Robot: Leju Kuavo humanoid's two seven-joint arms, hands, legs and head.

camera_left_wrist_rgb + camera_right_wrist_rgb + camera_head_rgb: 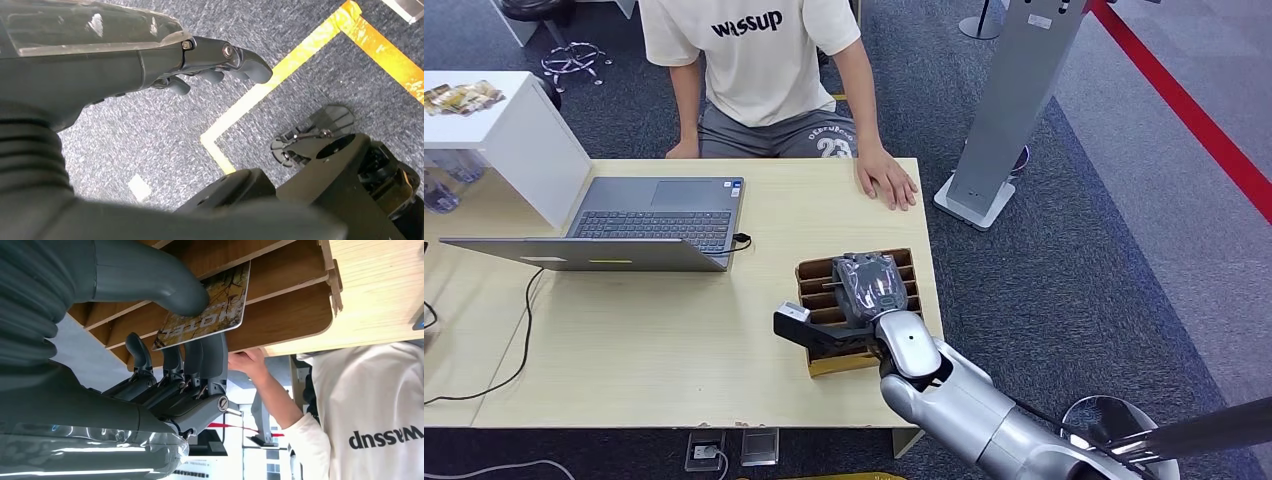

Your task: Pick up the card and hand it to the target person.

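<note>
The right robot hand (871, 287) is seen lowered over a wooden slotted rack (904, 265) that stands near the right edge of the light wooden desk (644, 340). In the right wrist view, a card (210, 310) printed with the word HOTEL is pinched between the thick thumb (165, 282) and the darker fingers (200, 357) of the right robot hand (170, 365), and it is seen partly inside a slot of the rack (290, 315). The left robot hand (210, 62) is seen hanging over grey carpet (150, 130) marked with yellow tape (280, 75); its fingers are curled loosely and nothing is held in it. A person in a cream T-shirt (754, 60) is seated at the far side of the desk, with one hand (886, 180) laid flat on it, well apart from the rack. An open laptop (624, 225) is placed on the desk to the left of the rack.
</note>
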